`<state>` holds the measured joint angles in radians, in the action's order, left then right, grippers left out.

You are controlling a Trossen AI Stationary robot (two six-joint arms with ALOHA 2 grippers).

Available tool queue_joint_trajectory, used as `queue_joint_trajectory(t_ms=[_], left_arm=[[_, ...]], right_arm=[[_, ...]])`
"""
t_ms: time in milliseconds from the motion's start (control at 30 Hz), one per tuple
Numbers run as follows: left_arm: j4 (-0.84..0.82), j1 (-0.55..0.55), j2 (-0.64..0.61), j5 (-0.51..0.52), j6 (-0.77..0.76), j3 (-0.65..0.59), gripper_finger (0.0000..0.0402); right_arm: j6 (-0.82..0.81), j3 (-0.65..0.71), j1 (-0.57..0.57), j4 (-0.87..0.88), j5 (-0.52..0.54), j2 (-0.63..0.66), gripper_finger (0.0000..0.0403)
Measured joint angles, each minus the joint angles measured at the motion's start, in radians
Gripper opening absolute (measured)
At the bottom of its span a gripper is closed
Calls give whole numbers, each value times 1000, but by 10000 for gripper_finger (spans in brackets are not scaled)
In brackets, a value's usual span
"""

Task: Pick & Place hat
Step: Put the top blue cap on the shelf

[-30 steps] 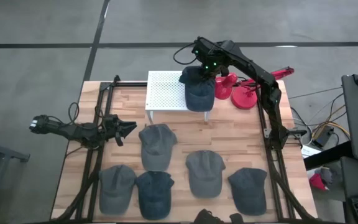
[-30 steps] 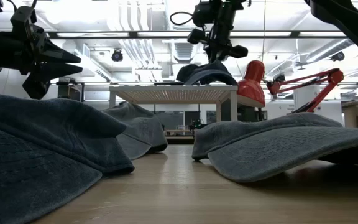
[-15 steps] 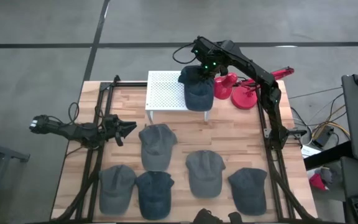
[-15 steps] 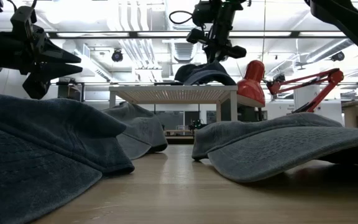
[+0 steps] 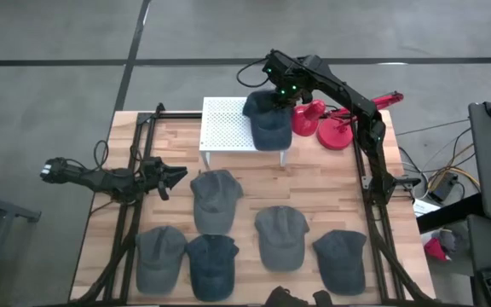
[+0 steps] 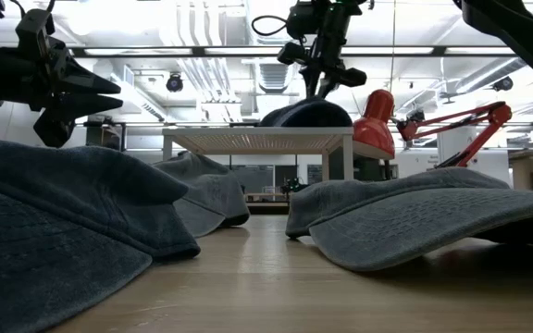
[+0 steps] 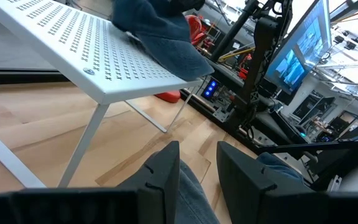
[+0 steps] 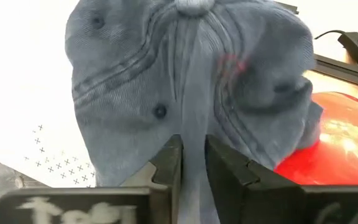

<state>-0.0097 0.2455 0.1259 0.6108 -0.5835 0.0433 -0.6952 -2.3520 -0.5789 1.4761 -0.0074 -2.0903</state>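
Note:
A blue-grey cap (image 5: pixel 268 126) lies on the right part of the white perforated stand (image 5: pixel 227 124) at the table's far side. My right gripper (image 8: pixel 193 165) is over the cap's crown (image 6: pixel 305 113), starting to open. The left gripper (image 5: pixel 176 176) hovers open near the table's left side, level, pointing toward the stand (image 7: pixel 73 50), and touches nothing. Several more caps, such as one (image 5: pixel 214 198) near the middle, lie flat on the table. My right gripper has a raised fold of cloth (image 8: pixel 193 140) on the cap's crown, just below the top button (image 8: pixel 191 6), between its two slightly parted fingers (image 8: pixel 166 163). It comes from above, pointing down. The cap sits upright on the stand top (image 6: pixel 257 139), its crown domed.
A red desk lamp (image 5: pixel 331 128) stands just right of the stand, close to the right arm. Black frame rails (image 5: pixel 135 213) run along the table's left and right sides. Caps (image 5: pixel 280 236) cover much of the near half; bare wood (image 5: pixel 331 188) shows between them and the stand.
The right gripper has gone a little toward the table's left and begun to open at the cap. The cap, which sat crumpled on the stand top, now has a rounded crown.

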Motion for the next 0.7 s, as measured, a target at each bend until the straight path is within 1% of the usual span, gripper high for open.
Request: queue_joint_trajectory(t_ms=[233,367,633,700], left_arm=[[0,0,0,0,0,0,108],[0,0,0,0,0,0,108],[-1,0,0,0,0,0,108],[-1,0,0,0,0,0,108]], right_arm=[[0,1,0,0,-1,7,93],[0,1,0,2,-43,39,98],[10,1,42,-22,-37,106,83],[35,1,61,-51,-2,108,77]])
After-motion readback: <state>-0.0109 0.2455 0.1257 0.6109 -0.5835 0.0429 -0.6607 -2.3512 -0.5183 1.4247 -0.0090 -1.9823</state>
